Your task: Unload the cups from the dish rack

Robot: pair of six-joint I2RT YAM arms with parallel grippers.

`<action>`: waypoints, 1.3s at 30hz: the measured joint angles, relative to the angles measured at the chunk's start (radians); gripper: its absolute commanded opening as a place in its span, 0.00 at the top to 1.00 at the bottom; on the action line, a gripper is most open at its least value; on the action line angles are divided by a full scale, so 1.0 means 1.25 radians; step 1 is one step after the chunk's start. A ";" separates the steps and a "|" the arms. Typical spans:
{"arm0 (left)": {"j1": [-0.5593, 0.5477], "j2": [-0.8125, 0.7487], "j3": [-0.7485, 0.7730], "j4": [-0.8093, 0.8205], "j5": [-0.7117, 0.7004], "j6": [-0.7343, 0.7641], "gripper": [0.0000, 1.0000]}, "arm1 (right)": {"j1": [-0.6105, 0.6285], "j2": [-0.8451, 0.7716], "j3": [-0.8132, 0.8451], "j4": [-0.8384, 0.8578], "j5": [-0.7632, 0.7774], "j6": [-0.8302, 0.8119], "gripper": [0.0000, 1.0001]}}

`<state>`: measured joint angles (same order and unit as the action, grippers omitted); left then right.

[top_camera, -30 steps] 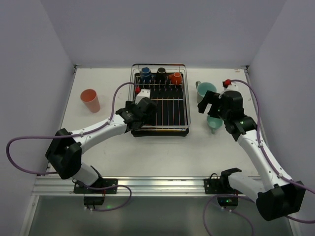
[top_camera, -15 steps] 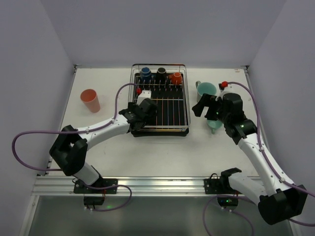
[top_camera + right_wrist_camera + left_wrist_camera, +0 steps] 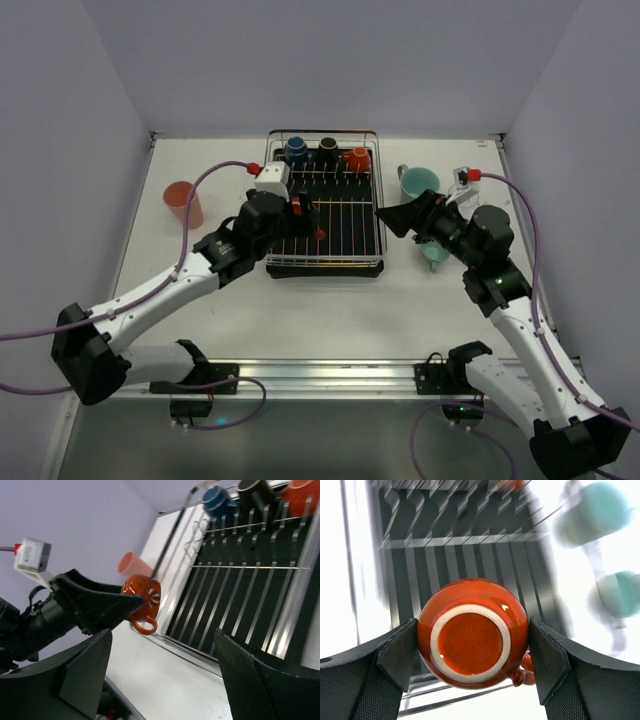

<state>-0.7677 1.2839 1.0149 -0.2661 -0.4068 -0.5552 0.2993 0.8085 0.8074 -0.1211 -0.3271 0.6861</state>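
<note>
My left gripper [image 3: 308,220] is shut on a red handled cup [image 3: 472,639], held by its sides above the front left of the dish rack [image 3: 325,262], base toward the wrist camera. The cup also shows in the right wrist view [image 3: 141,596]. Blue [image 3: 295,152], black [image 3: 327,150] and orange [image 3: 358,158] cups stand in the rack's back row. My right gripper [image 3: 392,218] is open and empty at the rack's right edge, pointing left. Two teal cups [image 3: 418,183], [image 3: 433,252] stand on the table right of the rack. A salmon-pink cup [image 3: 182,203] stands at the far left.
The rack [image 3: 470,555] is bare wire over a black tray apart from the back row. The right arm reaches over the nearer teal cup. White walls close the table on the left, back and right.
My left gripper has risen from the rack's front left corner and moved back, with the red cup now showing. My right gripper has swung left from the teal cups toward the rack.
</note>
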 measured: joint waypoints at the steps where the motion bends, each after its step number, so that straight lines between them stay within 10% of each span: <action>1: 0.000 -0.029 -0.004 0.034 0.022 0.000 0.78 | 0.003 0.001 -0.014 0.037 -0.024 0.027 0.16; 24: 0.002 -0.214 -0.235 0.586 0.482 -0.151 0.79 | 0.146 0.182 -0.101 0.642 -0.215 0.461 0.32; 31: 0.002 -0.214 -0.235 0.652 0.538 -0.161 0.74 | 0.161 0.223 -0.103 0.772 -0.241 0.559 0.64; 39: 0.002 -0.214 -0.235 0.664 0.569 -0.155 0.43 | 0.180 0.245 -0.104 0.876 -0.269 0.663 1.00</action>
<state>-0.7658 1.0168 0.7216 0.5644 0.3050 -0.7486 0.5240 1.1152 0.6773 0.9741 -0.6640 1.5154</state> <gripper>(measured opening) 0.880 0.128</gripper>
